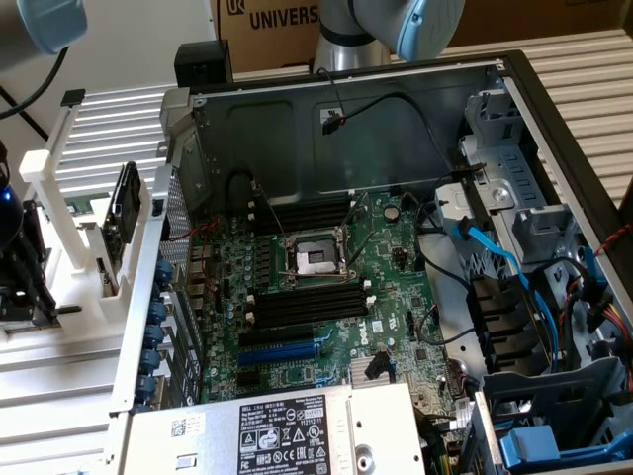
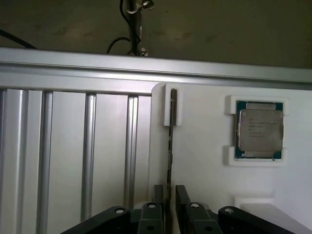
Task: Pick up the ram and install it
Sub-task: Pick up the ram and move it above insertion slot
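I am seeing the ribbed table [image 2: 87, 156] showing as brushed, satin metal; the holder [image 2: 204, 146] is looking like smooth matt white plastic. The processor [image 2: 260, 132] lid is giving a dull metallic sheen, and the gripper [image 2: 169, 194] fingers [image 2: 182, 196] are reading matt black.

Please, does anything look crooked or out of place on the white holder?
Nothing stands out. The ram stands straight on edge in the white holder, between the fingers of the open gripper; the CPU sits square in its recess.

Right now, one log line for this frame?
gripper: open, astride ram | ram: on edge in white holder | installed: no
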Robot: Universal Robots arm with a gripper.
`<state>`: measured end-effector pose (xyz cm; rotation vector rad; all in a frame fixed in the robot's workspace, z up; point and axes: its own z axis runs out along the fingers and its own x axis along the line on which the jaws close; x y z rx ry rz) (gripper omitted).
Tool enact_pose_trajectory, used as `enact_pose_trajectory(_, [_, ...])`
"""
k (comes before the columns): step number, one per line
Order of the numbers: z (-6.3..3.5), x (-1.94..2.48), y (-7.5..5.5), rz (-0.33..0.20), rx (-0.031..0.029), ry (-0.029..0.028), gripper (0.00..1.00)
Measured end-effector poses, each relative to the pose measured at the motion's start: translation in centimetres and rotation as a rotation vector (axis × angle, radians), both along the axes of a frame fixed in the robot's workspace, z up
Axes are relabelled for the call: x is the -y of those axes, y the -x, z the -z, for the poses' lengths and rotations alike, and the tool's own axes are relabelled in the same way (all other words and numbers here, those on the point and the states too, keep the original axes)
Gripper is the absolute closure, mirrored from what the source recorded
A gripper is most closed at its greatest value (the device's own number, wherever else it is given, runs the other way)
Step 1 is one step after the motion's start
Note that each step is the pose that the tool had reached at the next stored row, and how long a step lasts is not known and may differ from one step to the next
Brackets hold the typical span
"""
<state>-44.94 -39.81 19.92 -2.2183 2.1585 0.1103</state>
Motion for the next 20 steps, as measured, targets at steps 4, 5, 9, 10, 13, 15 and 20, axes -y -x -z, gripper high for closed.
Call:
enact_pose_trajectory(4, [0.01,-0.06,0.01,-0.001,0.0001,0.0001,0.75])
enact_pose_trajectory(5, [0.01,-0.06,0.00,-0.001,0.0001,0.0001,0.75])
enact_pose_trajectory(9, [0.04,-0.03,0.01,-0.001,0.0002,0.0001,0.75])
enact_pose_trajectory(10, [0.05,0.02,0.00,-0.001,0.0003,0.0000,0.75])
enact_pose_trajectory(13, [0.05,0.02,0.01,-0.001,0.0001,0.0002,0.75])
enact_pose_trajectory(15, [0.05,0.02,0.00,-0.001,0.0001,0.0001,0.75])
enact_pose_trajectory(20, [0.05,0.02,0.00,-0.001,0.0001,0.0002,0.88])
